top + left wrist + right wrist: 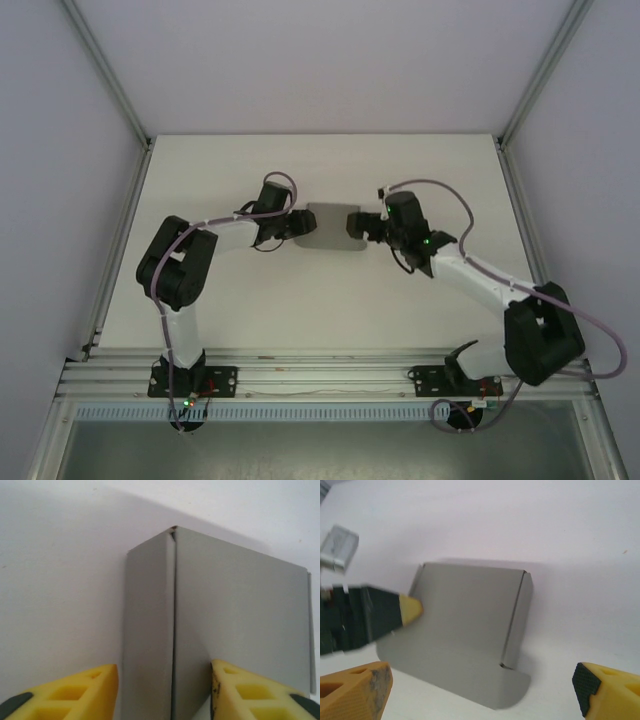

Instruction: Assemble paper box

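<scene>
The paper box lies on the white table, a plain grey cardboard piece partly folded, with an arm reaching in from either side. The left gripper sits at the box's left edge and the right gripper at its right edge, the two facing each other across it. In the left wrist view, a narrow side panel meets the box's wider panel along a straight crease, with a small notch at the far end of that crease. The left claw stands at a middling width, astride this crease. One yellow finger is just outside the narrow panel with a sliver of table showing between them, and the other is over the wide panel. Whether either pad presses the cardboard cannot be told. In the right wrist view, the right claw is spread wide and holds nothing. Its fingertips stand short of the box's near edge and clear of it. A rounded flap projects from that near edge. At the box's opposite edge, a yellow fingertip of the left claw touches the cardboard.
</scene>
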You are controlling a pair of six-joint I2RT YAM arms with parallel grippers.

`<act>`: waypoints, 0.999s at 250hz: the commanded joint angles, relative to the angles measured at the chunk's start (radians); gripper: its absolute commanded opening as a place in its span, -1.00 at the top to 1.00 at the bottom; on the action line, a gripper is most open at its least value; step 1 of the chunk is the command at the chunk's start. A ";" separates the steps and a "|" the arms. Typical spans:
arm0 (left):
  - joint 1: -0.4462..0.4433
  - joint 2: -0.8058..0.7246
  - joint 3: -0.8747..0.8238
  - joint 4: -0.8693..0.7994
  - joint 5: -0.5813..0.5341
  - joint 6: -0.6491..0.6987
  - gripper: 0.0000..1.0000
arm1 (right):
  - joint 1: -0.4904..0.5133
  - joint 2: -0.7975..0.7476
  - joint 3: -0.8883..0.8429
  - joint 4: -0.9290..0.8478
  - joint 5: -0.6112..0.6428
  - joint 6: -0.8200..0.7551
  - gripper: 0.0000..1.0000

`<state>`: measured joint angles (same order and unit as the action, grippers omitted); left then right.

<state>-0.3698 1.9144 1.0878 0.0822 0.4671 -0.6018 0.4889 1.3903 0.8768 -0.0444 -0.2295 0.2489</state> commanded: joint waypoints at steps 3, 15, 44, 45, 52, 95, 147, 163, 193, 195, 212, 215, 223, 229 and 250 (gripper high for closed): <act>0.033 0.062 -0.019 -0.020 0.033 0.000 0.18 | -0.061 0.111 0.077 -0.118 -0.102 0.153 -0.87; 0.041 0.063 -0.029 -0.005 0.041 -0.004 0.20 | -0.093 0.156 0.099 -0.125 -0.141 0.178 -0.87; 0.051 0.064 -0.051 0.014 0.064 -0.005 0.28 | -0.153 0.243 0.116 -0.048 -0.293 0.211 -0.87; 0.052 0.064 -0.052 0.014 0.065 -0.005 0.28 | -0.155 0.245 0.118 -0.044 -0.299 0.211 -0.87; 0.054 0.066 -0.056 0.022 0.076 -0.007 0.30 | -0.162 0.264 0.120 -0.018 -0.327 0.213 -0.88; 0.088 0.069 -0.120 0.120 0.155 -0.045 0.47 | -0.177 0.359 0.185 -0.018 -0.376 0.196 -0.88; 0.124 0.074 -0.185 0.243 0.250 -0.066 0.52 | -0.193 0.464 0.225 0.044 -0.514 0.255 -0.88; 0.129 0.074 -0.206 0.279 0.261 -0.073 0.56 | -0.194 0.489 0.236 0.060 -0.546 0.275 -0.88; 0.155 0.086 -0.257 0.416 0.334 -0.132 0.55 | -0.194 0.515 0.245 0.078 -0.582 0.284 -0.88; 0.157 0.088 -0.259 0.425 0.339 -0.138 0.55 | -0.193 0.516 0.244 0.080 -0.585 0.284 -0.88; 0.164 0.100 -0.268 0.463 0.370 -0.155 0.55 | -0.193 0.523 0.246 0.098 -0.617 0.293 -0.87; 0.165 0.102 -0.265 0.459 0.369 -0.153 0.55 | -0.192 0.524 0.246 0.104 -0.624 0.295 -0.87; 0.165 0.103 -0.263 0.453 0.369 -0.147 0.55 | -0.193 0.530 0.246 0.116 -0.642 0.301 -0.86; 0.165 0.103 -0.267 0.461 0.369 -0.148 0.56 | -0.193 0.534 0.248 0.127 -0.658 0.307 -0.85; 0.168 0.100 -0.277 0.490 0.371 -0.156 0.56 | -0.195 0.559 0.248 0.180 -0.709 0.336 -0.81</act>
<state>-0.2085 1.9705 0.8570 0.5972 0.8387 -0.7410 0.2943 1.9133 1.1000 0.0460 -0.8330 0.5358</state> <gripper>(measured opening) 0.224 0.914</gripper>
